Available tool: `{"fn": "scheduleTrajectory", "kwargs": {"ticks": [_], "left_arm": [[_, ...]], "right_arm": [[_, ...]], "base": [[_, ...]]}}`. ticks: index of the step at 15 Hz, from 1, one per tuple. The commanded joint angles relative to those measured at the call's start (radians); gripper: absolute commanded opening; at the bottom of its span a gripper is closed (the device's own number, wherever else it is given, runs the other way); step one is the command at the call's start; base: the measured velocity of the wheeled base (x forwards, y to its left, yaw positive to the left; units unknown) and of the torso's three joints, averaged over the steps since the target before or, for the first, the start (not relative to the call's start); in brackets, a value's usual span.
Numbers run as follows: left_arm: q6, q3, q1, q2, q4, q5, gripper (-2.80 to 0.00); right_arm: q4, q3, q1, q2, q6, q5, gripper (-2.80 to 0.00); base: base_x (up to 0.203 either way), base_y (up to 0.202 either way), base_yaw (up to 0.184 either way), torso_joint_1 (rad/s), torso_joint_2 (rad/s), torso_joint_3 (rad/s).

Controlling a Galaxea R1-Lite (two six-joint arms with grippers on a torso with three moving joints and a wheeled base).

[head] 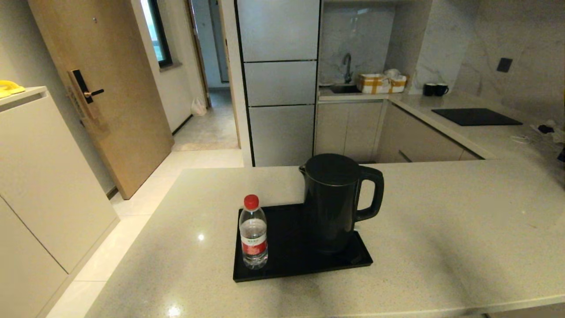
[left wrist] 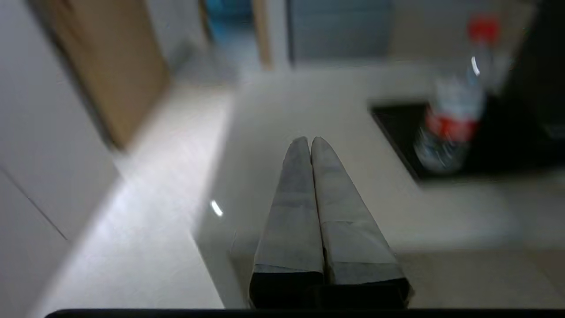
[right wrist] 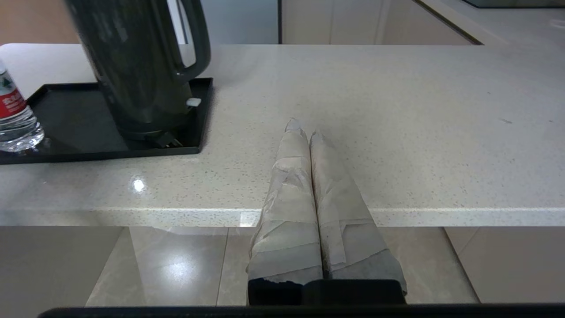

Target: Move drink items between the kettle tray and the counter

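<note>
A tall dark kettle (head: 333,201) with a loop handle stands on the right part of the black kettle tray (head: 287,260), in the middle of the beige speckled counter (head: 441,229). At the tray's left front stands a clear water bottle (head: 253,233) with a red cap and red label. Neither arm shows in the head view. My left gripper (left wrist: 310,140) is shut and empty, off the counter's front left, with the bottle (left wrist: 454,115) ahead to its right. My right gripper (right wrist: 303,128) is shut and empty at the counter's front edge, right of the kettle (right wrist: 137,66) and tray (right wrist: 66,128).
Beyond the counter a grey worktop carries a black cooktop (head: 476,116), two black mugs (head: 435,89) and a sink with boxes (head: 382,83). A wooden door (head: 101,88) and a white cabinet (head: 39,176) stand to the left, across the tiled floor.
</note>
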Motion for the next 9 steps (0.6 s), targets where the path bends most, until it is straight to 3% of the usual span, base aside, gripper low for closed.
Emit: {"fn": "scheduleTrajectory", "kwargs": {"ticks": [1, 9], "left_arm": [[-0.030, 0.004, 0.000, 0.000, 0.097, -0.017, -2.80], [-0.036, -0.007, 0.000, 0.002, 0.126, -0.014, -2.80]], "right_arm": [[0.000, 0.002, 0.000, 0.001, -0.001, 0.000, -2.80], [0.000, 0.002, 0.000, 0.001, -0.002, 0.002, -2.80]], "base": [[0.000, 0.000, 0.000, 0.000, 0.00, 0.000], [0.000, 0.000, 0.000, 0.000, 0.00, 0.000]]}}
